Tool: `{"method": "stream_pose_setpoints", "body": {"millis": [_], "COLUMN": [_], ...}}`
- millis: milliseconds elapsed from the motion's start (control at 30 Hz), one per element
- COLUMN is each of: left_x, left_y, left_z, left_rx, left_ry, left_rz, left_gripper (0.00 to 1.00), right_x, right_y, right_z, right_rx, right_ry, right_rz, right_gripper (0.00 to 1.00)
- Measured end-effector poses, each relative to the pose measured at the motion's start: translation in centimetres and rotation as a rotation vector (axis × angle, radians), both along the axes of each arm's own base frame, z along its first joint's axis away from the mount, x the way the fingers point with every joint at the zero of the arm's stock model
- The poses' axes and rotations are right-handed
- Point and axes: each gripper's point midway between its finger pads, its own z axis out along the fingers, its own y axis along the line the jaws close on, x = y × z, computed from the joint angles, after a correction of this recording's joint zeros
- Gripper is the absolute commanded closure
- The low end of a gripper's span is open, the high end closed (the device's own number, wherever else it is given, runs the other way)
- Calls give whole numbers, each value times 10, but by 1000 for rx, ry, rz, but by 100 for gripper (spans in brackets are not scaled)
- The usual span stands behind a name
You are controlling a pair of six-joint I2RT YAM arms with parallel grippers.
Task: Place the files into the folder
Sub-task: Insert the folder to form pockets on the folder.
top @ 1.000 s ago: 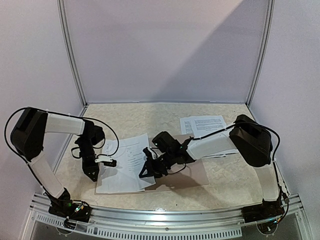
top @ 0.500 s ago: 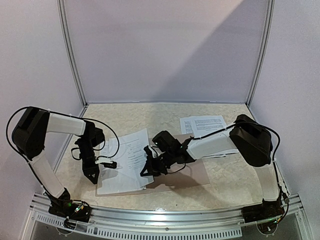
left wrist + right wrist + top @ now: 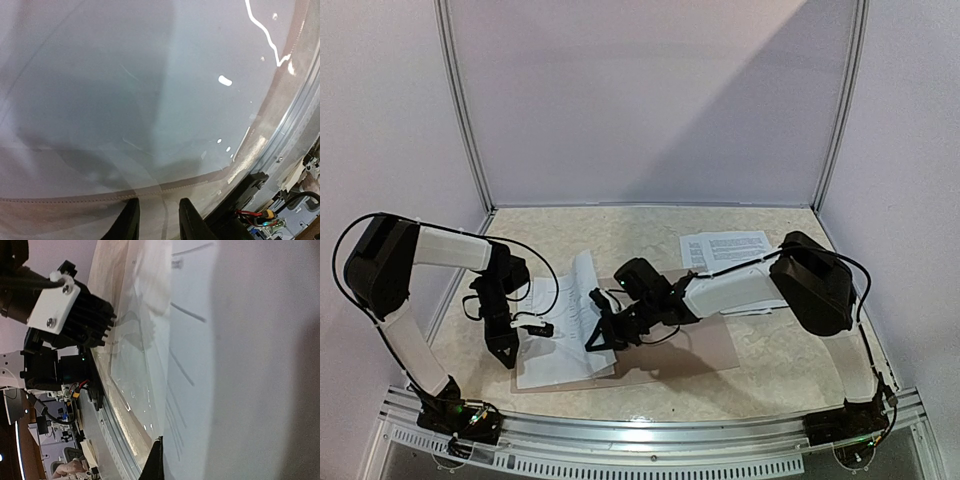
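The taupe folder lies open and flat at the table's front centre. A white printed file in a glossy clear sleeve rests on its left half, with its right edge raised and curled over to the left. My right gripper is shut on that raised edge; in the right wrist view its dark fingertip sits against the sheet. My left gripper points down at the sleeve's left edge. In the left wrist view its fingers stand apart over the sleeve and the folder's stitched border.
More printed files lie at the back right, partly under the right forearm. The metal front rail runs along the near edge. Walls enclose the table on three sides. The left arm's wrist shows close in the right wrist view.
My right gripper has shut on the sheet's right edge and carried it left and up, so the sheet now curls over. The left arm has stayed in place.
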Motion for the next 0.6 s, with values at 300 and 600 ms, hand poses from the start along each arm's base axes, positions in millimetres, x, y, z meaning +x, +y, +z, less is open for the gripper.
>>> {"method": "stream_pose_setpoints", "body": {"millis": [300,600], "left_x": [1,2], "left_y": [2,10], "left_z": [1,2], "left_rx": [5,6], "left_ry": [8,18], "left_rz": [5,47], "left_gripper": [69,64], "right_x": [-13,-5], "right_y": [-6,-8], "right_z": [-7,-16], "right_rx": [-16,-64], "right_ry": [-1,16], "right_rz": [62,-4], "right_gripper": [100,98]}}
